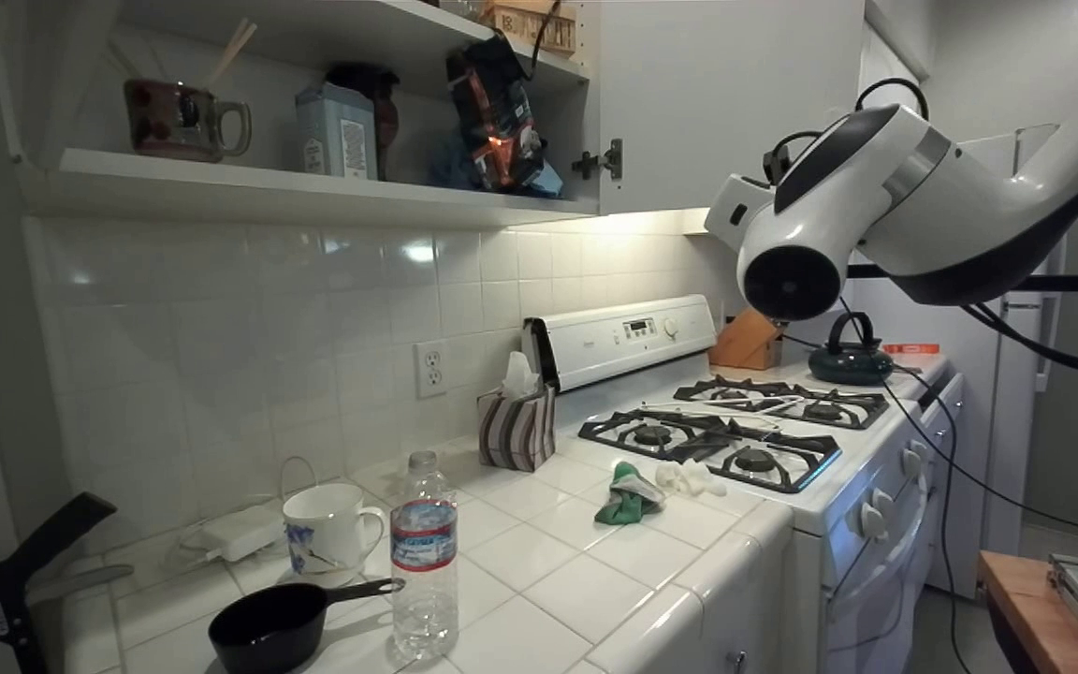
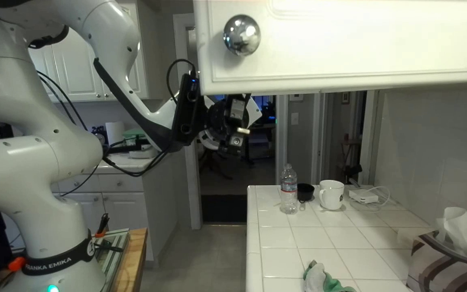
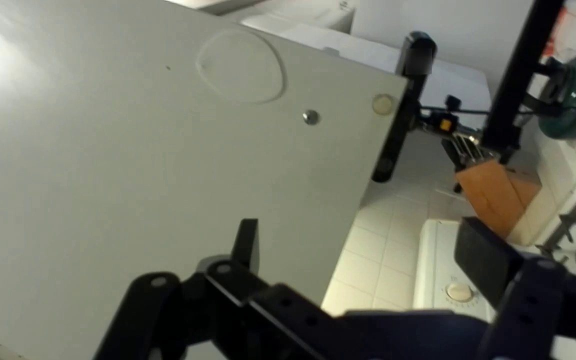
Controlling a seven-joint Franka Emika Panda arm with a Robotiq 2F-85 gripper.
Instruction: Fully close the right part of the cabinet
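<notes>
Two black jaws stand spread wide beside the right door [image 3: 143,165] of the cabinet [image 1: 333,198]; in the wrist view its pale inner face fills the space behind one jaw, and whether they touch it cannot be told. That door stands open on its hinge [image 1: 613,159], and in an exterior view its round shiny knob [image 2: 242,35] shows above the jaws. Through their gap, the wrist view shows the door's edge, wall tiles [image 3: 368,250] and part of the stove [image 3: 440,265]. Lower than the jaws, in an exterior view, a green and white cloth [image 1: 630,498] lies on the tiled table [image 1: 539,562] near a striped tissue box [image 1: 513,431]. Farther from them along that table stand a clear water bottle [image 1: 424,599], a white mug [image 1: 322,524] with a blue pattern and a black pan [image 1: 263,637] whose handle lies just beside the bottle. Past the stove, away beyond the jaws, a wooden knife block [image 3: 493,195] and a dark green kettle [image 3: 575,97] show in the wrist view.
</notes>
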